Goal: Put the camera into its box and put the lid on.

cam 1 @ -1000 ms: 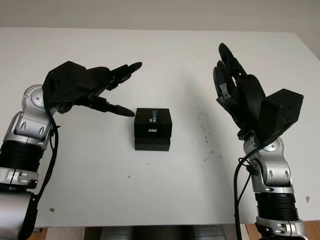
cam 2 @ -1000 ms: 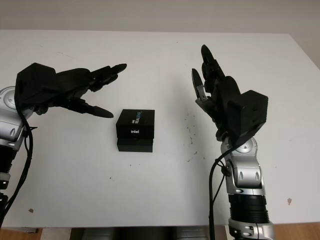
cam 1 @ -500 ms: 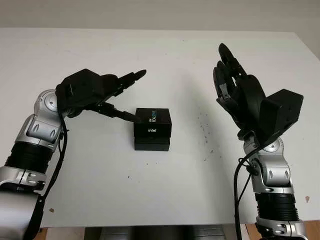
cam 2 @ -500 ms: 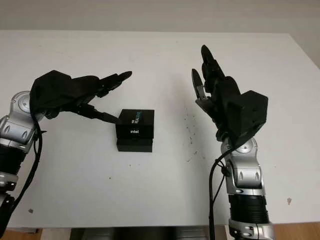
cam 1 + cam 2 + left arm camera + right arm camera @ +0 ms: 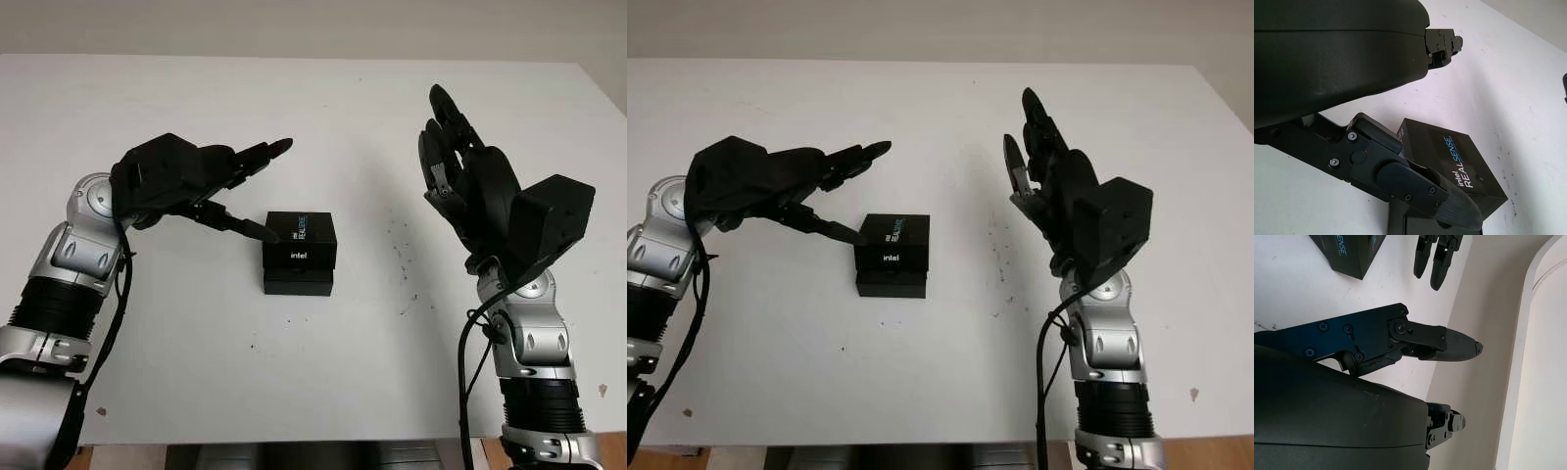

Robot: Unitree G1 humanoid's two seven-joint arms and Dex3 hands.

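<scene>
Box (image 5: 299,253) sits mid-table (image 5: 323,117), lid (image 5: 300,238) on it but sitting proud and skewed over the base (image 5: 298,285), which pokes out at the front. Camera itself can't be seen, so can't tell whether it's inside.

Left hand (image 5: 201,181) is just beside the lid's left edge, fingers spread wide, holding nothing. Its lower finger (image 5: 1415,188) reaches to the lid's left top corner; touching or a hair off, can't tell. Upper fingers point past the box, clear of it.

Right hand (image 5: 468,191) is raised well to the right of the box, open, holding nothing.

Handling, my read: small rigid card box, light, smooth printed faces, so likely slippery under hard fingertips and easy to shove across the table. The lid looks like a close-fitting sleeve type, so it'll jam if pressed down crooked. Best hold is across the lid's two opposite side walls, squared to the base, then press down evenly. Pushing on one corner will probably just slide or tip the whole box.
</scene>
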